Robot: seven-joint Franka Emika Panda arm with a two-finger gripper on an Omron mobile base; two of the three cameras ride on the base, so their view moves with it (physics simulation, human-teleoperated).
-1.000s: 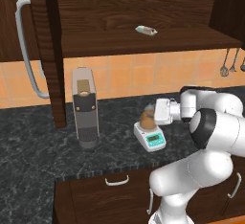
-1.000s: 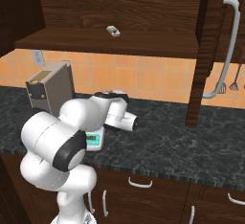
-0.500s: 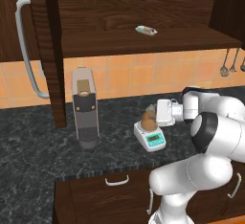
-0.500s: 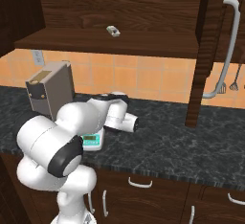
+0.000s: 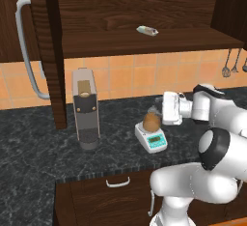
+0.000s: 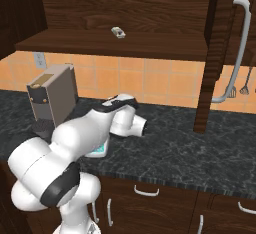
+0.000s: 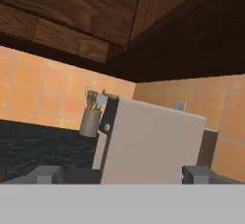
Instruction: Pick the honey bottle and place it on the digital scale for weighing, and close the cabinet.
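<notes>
The honey bottle (image 5: pixel 151 120), squat and amber-brown, stands upright on the digital scale (image 5: pixel 156 143), a small white square with a teal display, on the dark counter. My gripper (image 5: pixel 158 110) hovers just right of the bottle's top and a little above it, pointing left, apart from it. In the hand view its fingertips (image 7: pixel 46 173) stand wide apart and my gripper (image 7: pixel 123 175) is open with nothing between them. The cabinet (image 5: pixel 130 12) stands open, one door (image 5: pixel 46 51) swung out at the left and the other door (image 6: pixel 220 53) at the right.
A tall grey-and-black coffee machine (image 5: pixel 86 109) stands left of the scale, close ahead in the hand view (image 7: pixel 148 141). A small pale tube (image 5: pixel 147 30) lies on the cabinet shelf. Utensils (image 5: pixel 229 65) hang on the tiled wall at the right. Drawers (image 5: pixel 118 181) run under the counter.
The jaws have spread from partly closed to wide, letting go of the honey bottle, which stays on the scale. The hand has drawn back slightly to the right.
</notes>
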